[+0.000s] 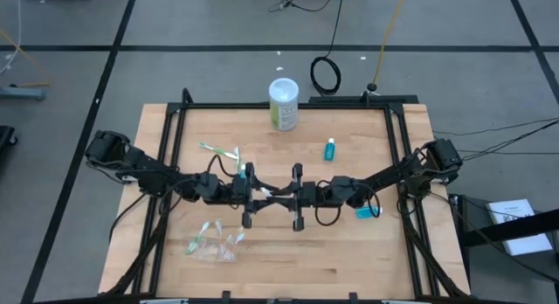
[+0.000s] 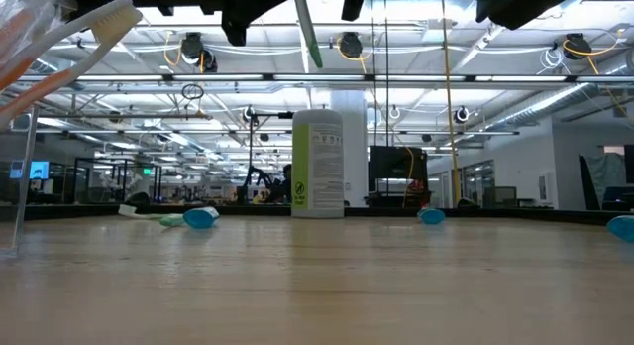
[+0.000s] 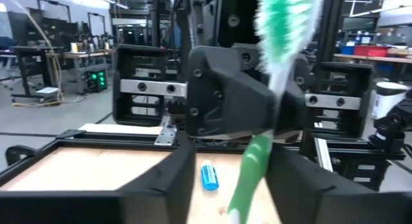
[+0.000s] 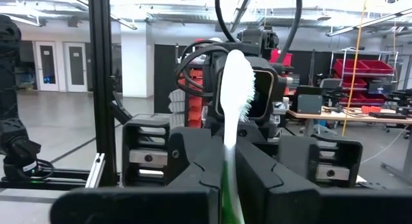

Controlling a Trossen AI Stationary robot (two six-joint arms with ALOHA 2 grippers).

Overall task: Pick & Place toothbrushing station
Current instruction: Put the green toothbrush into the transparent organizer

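Observation:
A toothbrush (image 1: 271, 193) with a white head, green bristles and a green handle stands roughly upright in the air at the table's middle, between my two grippers, which face each other. My right gripper (image 1: 293, 196) is shut on it. My left gripper (image 1: 253, 195) is open, and its fingers stand on either side of the handle's lower end (image 3: 238, 205) without touching it. A clear cup (image 1: 229, 247) with toothbrushes sits near the front left. More toothbrushes (image 1: 218, 152) and teal tubes (image 1: 329, 149) (image 1: 365, 212) lie on the wood. My right gripper pinches the toothbrush's handle near its middle (image 3: 261, 150) between its two fingers (image 3: 219, 102). The fingers come level from the table's right and lie across the handle. The brush is lifted clear of the table, head up (image 4: 235, 89), green end hanging down (image 2: 311, 43).
A white-and-green canister (image 1: 284, 103) stands at the far edge, middle. A third teal tube (image 1: 242, 169) lies beside my left arm. Black frame rails (image 1: 397, 164) run along the table's left and right sides. Bare wood shows at the near middle and right.

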